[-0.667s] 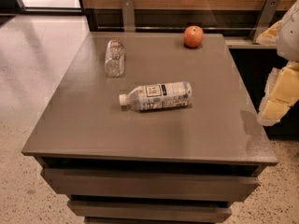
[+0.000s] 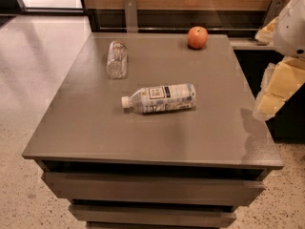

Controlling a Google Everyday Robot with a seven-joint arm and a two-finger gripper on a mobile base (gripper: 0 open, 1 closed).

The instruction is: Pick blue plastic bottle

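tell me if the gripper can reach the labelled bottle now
Probably yes. The gripper hangs past the right edge of the table, with bare tabletop between it and the blue plastic bottle lying on its side. The apple and clear bottle sit farther back.

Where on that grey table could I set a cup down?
The front strip of the table, nearer than the blue plastic bottle, is bare; so is the gap between crinkled bottle and apple. Crowded: the right edge, where the tool hangs.
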